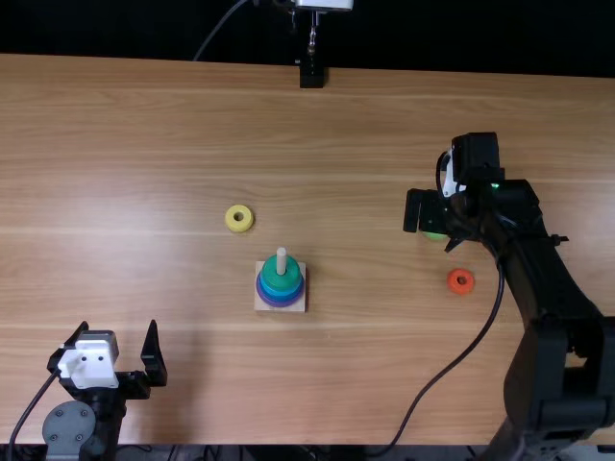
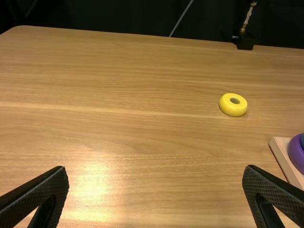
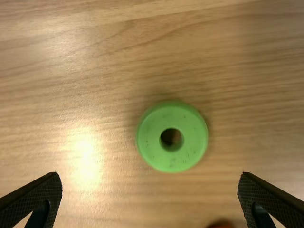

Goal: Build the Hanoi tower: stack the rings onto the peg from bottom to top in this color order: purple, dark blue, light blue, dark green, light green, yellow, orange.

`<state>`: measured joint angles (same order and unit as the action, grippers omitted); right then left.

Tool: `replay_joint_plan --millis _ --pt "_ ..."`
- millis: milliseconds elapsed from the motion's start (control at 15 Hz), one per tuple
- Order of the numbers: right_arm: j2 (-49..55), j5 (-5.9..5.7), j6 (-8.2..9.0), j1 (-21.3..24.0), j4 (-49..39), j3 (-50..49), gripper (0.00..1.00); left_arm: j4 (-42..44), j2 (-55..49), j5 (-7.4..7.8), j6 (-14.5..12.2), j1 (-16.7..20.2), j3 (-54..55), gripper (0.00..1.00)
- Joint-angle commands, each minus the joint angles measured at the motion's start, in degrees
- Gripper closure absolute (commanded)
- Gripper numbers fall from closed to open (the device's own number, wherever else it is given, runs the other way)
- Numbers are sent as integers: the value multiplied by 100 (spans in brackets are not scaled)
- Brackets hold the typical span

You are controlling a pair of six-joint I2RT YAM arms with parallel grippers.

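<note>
Light green and round, the plastic-looking ring [image 3: 149, 142] rests on the light brown wooden surface [image 3: 71, 71] beneath the nearer right gripper [image 3: 149, 175], slightly off the midline of its empty jaws, spread wide and not touching it.

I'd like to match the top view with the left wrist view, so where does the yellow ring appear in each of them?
Top view: the yellow ring lies left of the middle, above and left of the wooden base.
Left wrist view: the yellow ring lies flat on the table, apart from the base.
Shared landmark: the purple ring on that base.
</note>
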<state>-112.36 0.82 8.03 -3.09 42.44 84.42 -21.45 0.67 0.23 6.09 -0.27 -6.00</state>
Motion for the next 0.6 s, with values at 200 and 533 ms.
replay_joint_plan --millis 200,533 --pt "-568 -40 62 19 13 461 0 -449 -67 -12 -18 19 600 0" --pt "-849 -40 62 19 3 470 0 -449 -67 -12 -18 19 600 0"
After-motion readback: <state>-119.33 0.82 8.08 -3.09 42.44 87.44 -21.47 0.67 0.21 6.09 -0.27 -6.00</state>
